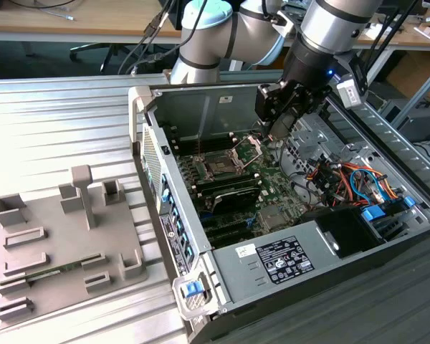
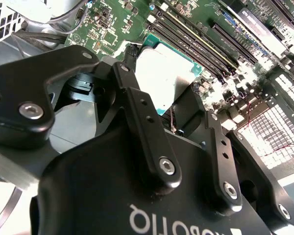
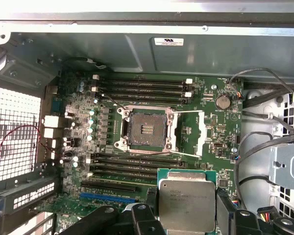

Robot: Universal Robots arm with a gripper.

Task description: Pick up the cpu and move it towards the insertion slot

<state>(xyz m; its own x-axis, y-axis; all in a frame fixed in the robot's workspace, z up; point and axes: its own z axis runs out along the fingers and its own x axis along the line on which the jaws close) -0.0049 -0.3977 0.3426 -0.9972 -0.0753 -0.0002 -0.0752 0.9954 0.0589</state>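
- The claw [image 3: 186, 223] is gripping the cpu [image 3: 187, 203] by two opposite edges, its black fingers [image 2: 137, 105] pressing on either side in both wrist views.
- The cpu is hanging above the motherboard [image 3: 215, 127], near but apart from the insertion slot [image 3: 146, 128], whose hinged plate [image 3: 202, 133] is standing open.
- In the exterior view, the claw [image 1: 281, 132] is hovering inside the open computer case [image 1: 201, 107], which is lying on the ribbed metal surface [image 1: 57, 122].
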